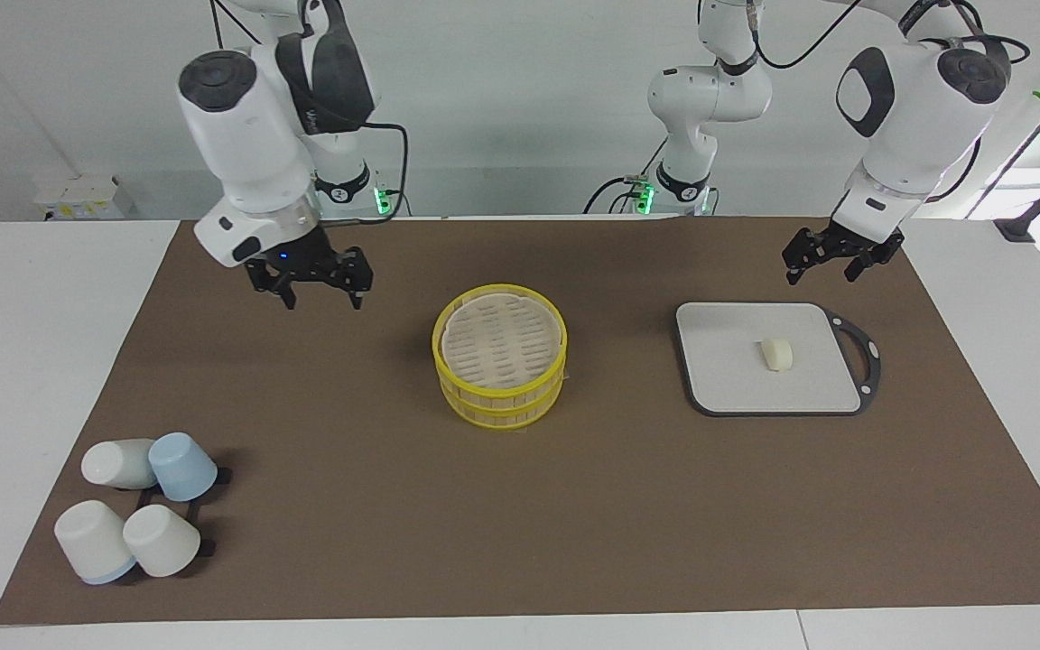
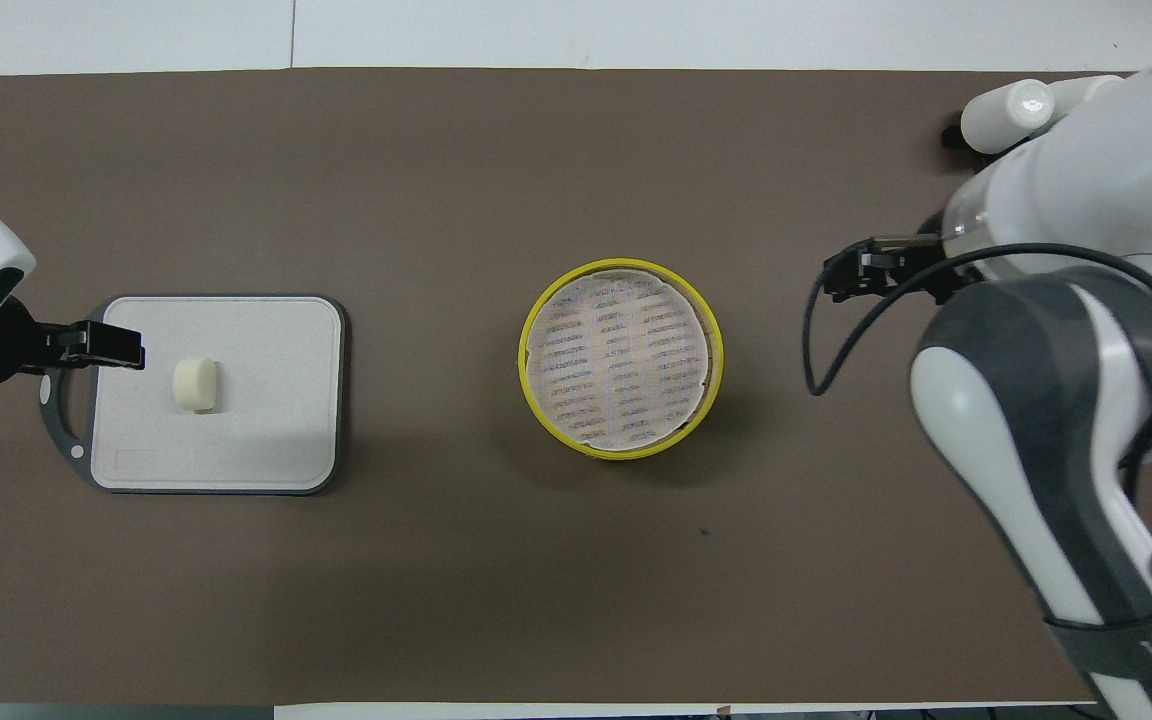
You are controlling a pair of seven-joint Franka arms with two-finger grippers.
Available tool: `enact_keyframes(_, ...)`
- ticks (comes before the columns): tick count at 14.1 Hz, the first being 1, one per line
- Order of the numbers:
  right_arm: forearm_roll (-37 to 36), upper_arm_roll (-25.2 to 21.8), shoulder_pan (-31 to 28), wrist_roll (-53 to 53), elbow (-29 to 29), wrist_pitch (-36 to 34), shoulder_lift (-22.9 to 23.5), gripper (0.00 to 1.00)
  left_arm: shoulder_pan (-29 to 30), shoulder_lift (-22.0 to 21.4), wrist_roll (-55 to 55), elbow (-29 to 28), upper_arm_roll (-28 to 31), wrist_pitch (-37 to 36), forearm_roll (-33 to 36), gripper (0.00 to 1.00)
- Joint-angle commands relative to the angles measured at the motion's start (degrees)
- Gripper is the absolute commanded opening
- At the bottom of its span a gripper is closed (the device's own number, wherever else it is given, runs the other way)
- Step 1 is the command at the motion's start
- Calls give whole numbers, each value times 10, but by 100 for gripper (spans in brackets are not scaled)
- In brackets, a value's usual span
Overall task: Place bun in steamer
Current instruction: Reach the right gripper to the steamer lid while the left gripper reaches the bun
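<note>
The bun (image 1: 776, 354) is a small cream-white oblong lying on a grey board (image 1: 726, 366) toward the left arm's end of the table; it also shows in the overhead view (image 2: 195, 384). The steamer (image 1: 499, 404) is a round yellow-rimmed two-tier basket at the middle of the mat, its pale slatted top showing in the overhead view (image 2: 524, 358). My left gripper (image 1: 822, 264) hangs open and empty in the air over the board's handle end (image 2: 106, 345). My right gripper (image 1: 321, 287) hangs open and empty over bare mat beside the steamer (image 2: 851, 275).
The grey board (image 2: 266, 400) has a black handle (image 1: 865, 357). Several white and pale blue cups (image 1: 161, 540) lie on a black rack at the right arm's end, farther from the robots. A brown mat (image 1: 574, 524) covers the table.
</note>
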Motion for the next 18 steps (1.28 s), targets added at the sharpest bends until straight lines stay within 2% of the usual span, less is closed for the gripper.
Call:
enact_keyframes(1,1,-3,72,108,74,1,75,99,8,-5,6,-75,-1,72,11,100)
enact_keyframes(4,1,-3,135,168,107,34,123,99,16,6,7,-131,-1,150,10,100)
enact_keyframes(6,-2,-3,169,190,118,35,148,99,17,43,7,-137,-1,193,11,100)
enact_keyframes(7,-3,-4,190,207,143,35,170,99,22,61,8,-136,-1,215,10,100)
enact_keyframes(9,-3,-3,205,228,167,38,202,99,24,77,10,-143,-2,238,11,100)
enact_keyframes(11,1,-3,220,233,164,77,209,99,24,79,10,-171,-2,278,11,100)
enact_keyframes(13,2,-3,222,234,162,84,215,99,24,82,30,-188,-2,310,10,100)
enact_keyframes(18,2,-3,236,241,159,102,234,99,35,95,64,-192,-3,316,10,100)
